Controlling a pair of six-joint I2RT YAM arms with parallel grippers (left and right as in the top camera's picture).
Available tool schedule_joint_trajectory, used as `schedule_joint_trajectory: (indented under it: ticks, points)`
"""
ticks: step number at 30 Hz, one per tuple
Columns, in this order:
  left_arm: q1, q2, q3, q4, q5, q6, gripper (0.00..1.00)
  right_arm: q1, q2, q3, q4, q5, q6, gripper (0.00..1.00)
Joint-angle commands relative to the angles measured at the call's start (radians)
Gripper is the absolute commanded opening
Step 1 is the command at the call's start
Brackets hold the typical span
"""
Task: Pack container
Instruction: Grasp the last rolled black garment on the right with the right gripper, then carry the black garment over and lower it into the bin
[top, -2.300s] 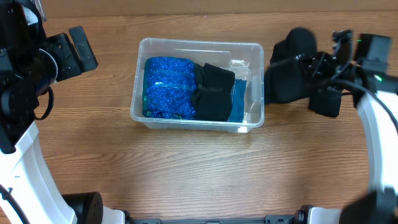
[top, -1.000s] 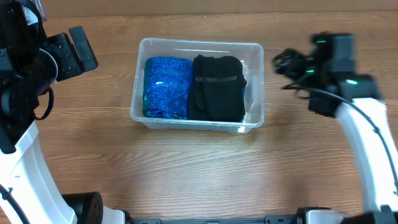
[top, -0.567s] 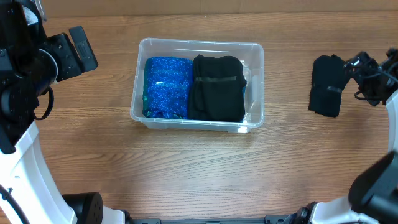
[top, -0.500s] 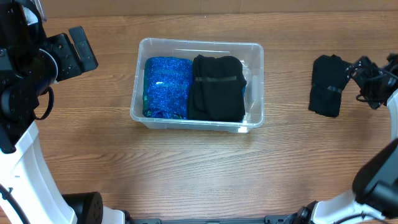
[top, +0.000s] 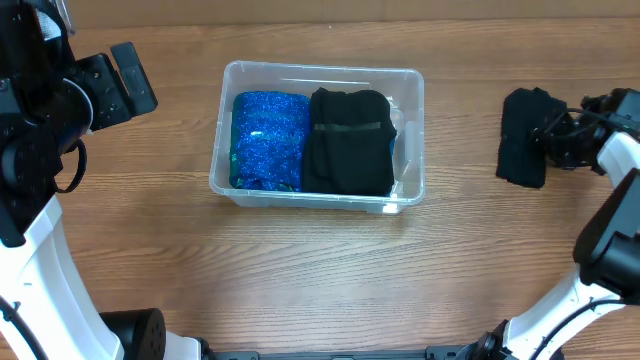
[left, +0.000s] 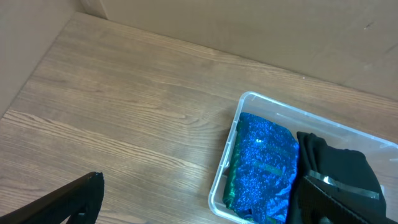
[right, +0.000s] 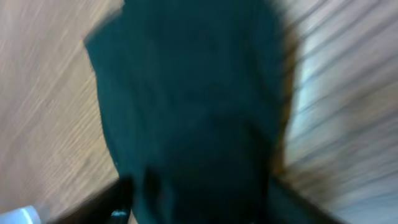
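The clear plastic container (top: 320, 69) stands mid-table and holds a blue glittery folded garment (top: 268, 140) on its left and a black folded garment (top: 348, 140) on its right. A second black folded garment (top: 522, 138) lies on the table at the far right. My right gripper (top: 556, 140) is at its right edge. In the blurred right wrist view the garment (right: 186, 106) fills the frame between my spread fingers (right: 205, 202). My left gripper (top: 115, 85) is open and empty, up at the far left. Its wrist view (left: 199, 186) shows the container (left: 225, 168).
The wooden table has bare surface in front of the container and between it and the loose garment. The left arm's body (top: 30, 130) stands at the left edge. A wall (left: 249, 25) rises behind the table.
My right arm left the black garment flat in the container, swung away to the far right and closed in on the other black garment. The left arm has not moved.
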Motion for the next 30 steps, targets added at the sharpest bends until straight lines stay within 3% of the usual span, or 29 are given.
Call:
schedule_joint_trajectory:
  ticks: [1, 7, 15, 17, 20, 26, 30]
  points:
    - [0.004, 0.002, 0.001, 0.002, 0.005, 0.019, 1.0, 0.013, 0.029, 0.004, -0.018, -0.019, -0.002, 0.49]
    - [0.004, 0.002, 0.001, 0.002, 0.005, 0.019, 1.0, -0.005, 0.013, 0.019, -0.156, 0.045, -0.006, 0.23]
    - [0.004, 0.002, 0.001, 0.002, 0.005, 0.019, 1.0, 0.064, -0.267, 0.12, -0.41, -0.024, -0.06, 0.17]
    - [0.004, 0.002, 0.001, 0.002, 0.005, 0.019, 1.0, 0.111, -0.382, 0.146, -0.468, -0.054, -0.059, 0.12]
    - [0.004, 0.002, 0.001, 0.002, 0.005, 0.019, 1.0, 0.196, -0.542, 0.162, -0.498, -0.15, -0.057, 0.11]
    - [0.004, 0.002, 0.001, 0.002, 0.005, 0.019, 1.0, 0.462, -0.72, 0.161, -0.479, -0.166, 0.102, 0.12]
    - [0.004, 0.002, 0.001, 0.002, 0.005, 0.019, 1.0, 0.639, -0.7, 0.143, -0.422, -0.102, 0.261, 0.12]
